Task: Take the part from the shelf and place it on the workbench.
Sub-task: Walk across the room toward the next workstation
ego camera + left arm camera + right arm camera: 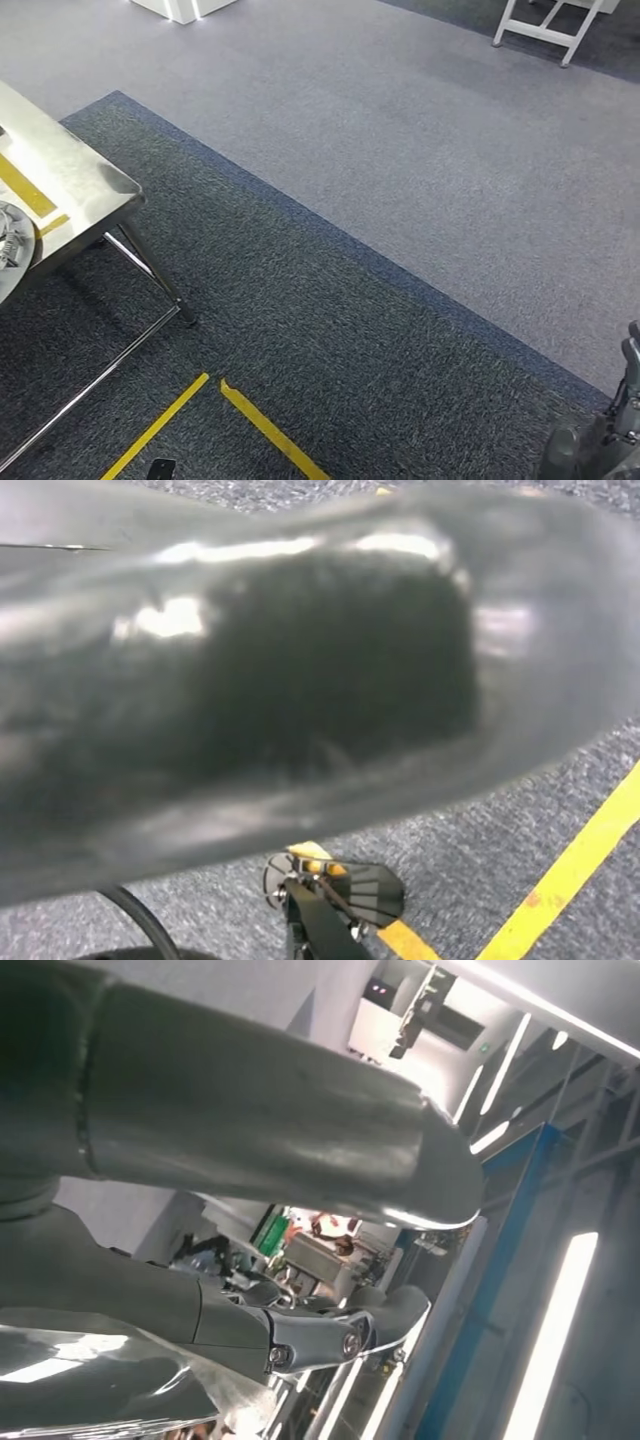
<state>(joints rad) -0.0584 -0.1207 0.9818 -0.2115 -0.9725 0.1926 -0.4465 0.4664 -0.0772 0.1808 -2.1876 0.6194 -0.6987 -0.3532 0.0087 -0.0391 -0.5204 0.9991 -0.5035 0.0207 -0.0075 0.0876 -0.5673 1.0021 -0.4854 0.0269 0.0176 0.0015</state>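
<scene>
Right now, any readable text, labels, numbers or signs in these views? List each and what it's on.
None readable.
Yellow tape on the carpet: plain lines, no lettering.
Yellow strip on the steel workbench: plain, no lettering.
Round metal part on the workbench: no marking legible.
Green panel in the right wrist view: too blurred to read.
Left wrist view: no text visible.

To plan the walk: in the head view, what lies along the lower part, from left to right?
Shiny steel workbench → round metal part on it → chrome table leg → yellow floor tape → dark right hand.
</scene>
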